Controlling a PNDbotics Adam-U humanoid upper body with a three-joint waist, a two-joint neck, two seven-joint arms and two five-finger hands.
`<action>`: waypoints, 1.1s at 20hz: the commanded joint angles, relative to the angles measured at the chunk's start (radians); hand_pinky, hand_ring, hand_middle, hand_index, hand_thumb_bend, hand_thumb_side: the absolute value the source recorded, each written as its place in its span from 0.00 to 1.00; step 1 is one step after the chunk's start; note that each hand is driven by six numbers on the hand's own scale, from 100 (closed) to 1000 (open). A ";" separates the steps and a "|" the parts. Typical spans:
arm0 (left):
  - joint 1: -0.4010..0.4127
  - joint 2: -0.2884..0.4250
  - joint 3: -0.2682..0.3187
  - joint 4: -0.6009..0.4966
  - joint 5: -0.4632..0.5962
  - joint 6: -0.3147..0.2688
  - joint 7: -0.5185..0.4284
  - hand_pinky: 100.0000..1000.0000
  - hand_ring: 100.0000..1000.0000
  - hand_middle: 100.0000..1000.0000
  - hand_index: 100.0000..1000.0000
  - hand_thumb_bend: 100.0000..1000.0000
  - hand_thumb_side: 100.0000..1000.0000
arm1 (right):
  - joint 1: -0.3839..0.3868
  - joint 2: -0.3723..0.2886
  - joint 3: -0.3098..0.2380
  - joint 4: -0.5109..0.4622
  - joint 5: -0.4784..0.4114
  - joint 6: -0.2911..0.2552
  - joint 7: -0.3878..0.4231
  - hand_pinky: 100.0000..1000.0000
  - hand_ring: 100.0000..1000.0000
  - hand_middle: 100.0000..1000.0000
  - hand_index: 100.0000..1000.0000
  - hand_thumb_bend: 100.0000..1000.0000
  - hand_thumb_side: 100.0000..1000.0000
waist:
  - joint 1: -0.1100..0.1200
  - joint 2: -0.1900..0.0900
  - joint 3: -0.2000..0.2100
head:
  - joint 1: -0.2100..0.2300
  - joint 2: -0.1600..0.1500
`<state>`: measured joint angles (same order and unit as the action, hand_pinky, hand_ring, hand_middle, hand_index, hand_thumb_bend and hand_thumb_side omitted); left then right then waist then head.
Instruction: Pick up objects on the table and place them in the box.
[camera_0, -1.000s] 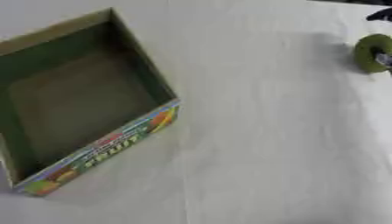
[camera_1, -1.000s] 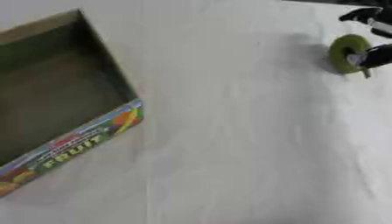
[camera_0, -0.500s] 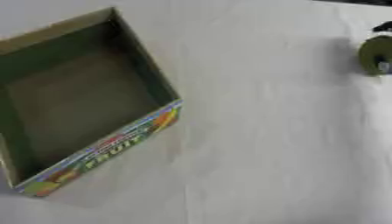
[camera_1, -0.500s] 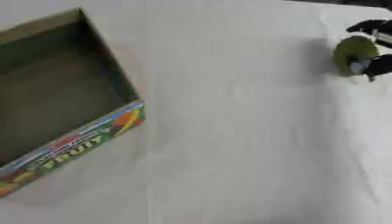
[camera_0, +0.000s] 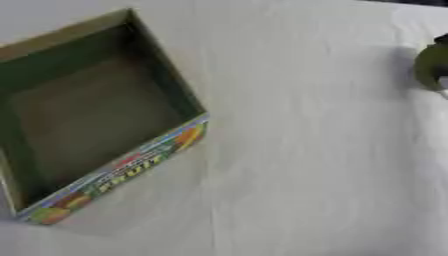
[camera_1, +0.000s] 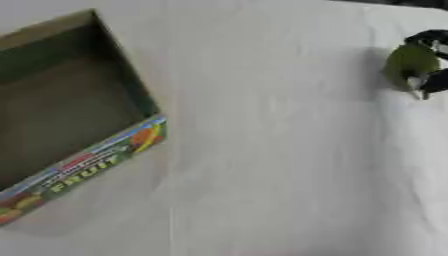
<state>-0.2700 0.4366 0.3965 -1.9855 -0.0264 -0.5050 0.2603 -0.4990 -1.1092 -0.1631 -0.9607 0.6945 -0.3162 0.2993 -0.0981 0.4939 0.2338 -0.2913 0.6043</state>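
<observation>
In the left eye view the open-topped box (camera_0: 96, 120) sat empty at the left, ready to receive, while in the right eye view the right hand (camera_1: 430, 60) had its dark fingers curled around a green object (camera_1: 409, 63) at the far right edge, well apart from the box, seemingly to carry it there; the left hand showed nowhere.

A white cloth (camera_0: 306, 165) covers the table, matt with faint creases. The box (camera_0: 131, 167) looks like cardboard, dull olive inside, its outer wall printed in bright colours. The green object (camera_1: 409, 62) looks smooth
</observation>
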 joint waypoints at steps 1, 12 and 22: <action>-0.001 0.015 0.011 -0.015 0.000 0.000 -0.001 0.59 0.69 0.62 0.82 0.00 0.53 | 0.005 -0.030 -0.009 0.008 0.009 0.004 0.007 0.92 1.00 0.90 1.00 0.00 0.29 | 0.003 -0.019 0.002 | 0.003 -0.013; 0.002 0.017 0.009 -0.015 0.000 -0.001 0.002 0.59 0.69 0.62 0.82 0.00 0.53 | 0.021 -0.020 -0.002 -0.010 0.004 0.002 -0.012 0.84 0.96 0.75 0.90 0.00 0.31 | 0.002 -0.026 0.006 | -0.105 0.003; 0.003 0.019 0.008 -0.015 -0.001 -0.002 0.004 0.59 0.69 0.62 0.82 0.00 0.53 | 0.037 -0.021 -0.003 -0.072 -0.009 0.017 -0.112 0.76 0.74 0.57 0.76 0.00 0.34 | 0.001 -0.029 0.006 | -0.132 0.008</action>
<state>-0.2651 0.4364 0.3965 -1.9855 -0.0264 -0.5055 0.2610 -0.4611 -1.1011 -0.1595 -1.0101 0.6921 -0.3027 0.2052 -0.1005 0.4923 0.2412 -0.4231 0.6120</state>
